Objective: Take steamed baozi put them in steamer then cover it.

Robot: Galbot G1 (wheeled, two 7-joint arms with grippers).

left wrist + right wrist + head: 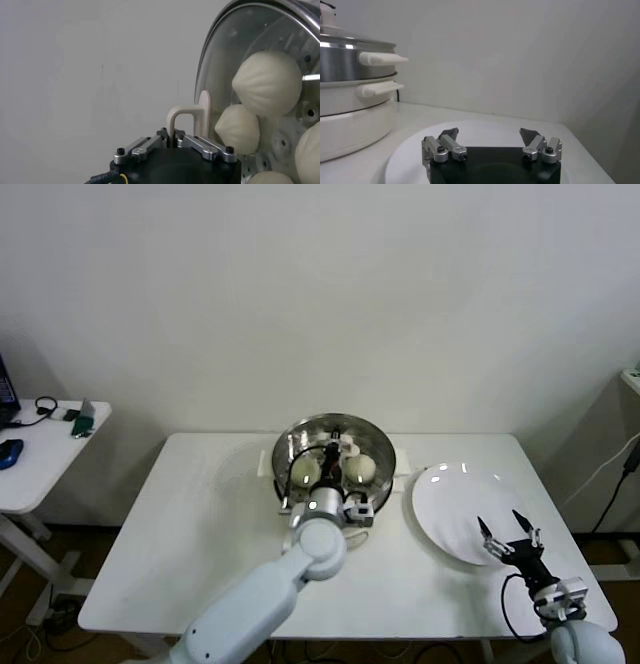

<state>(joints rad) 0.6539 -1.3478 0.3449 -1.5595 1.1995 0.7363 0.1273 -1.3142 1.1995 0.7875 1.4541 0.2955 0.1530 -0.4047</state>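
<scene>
Here the glass lid (pixel 235 60) over the steamer (pixel 284 450) is clenched at its handle (pixel 187 117) by the left gripper (pixel 175 134), while the right gripper (pixel 508 532) is held spread above the plate (pixel 450 504).

The left tool (pixel 338 452) covers much of the round shiny steel steamer (pixel 380 446); only two pleated cream-white buns (pixel 361 469) show in the head view.

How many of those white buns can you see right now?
4, all under the glass lid in the steamer: a large bun, one beside it, and two at the view's edge.
</scene>
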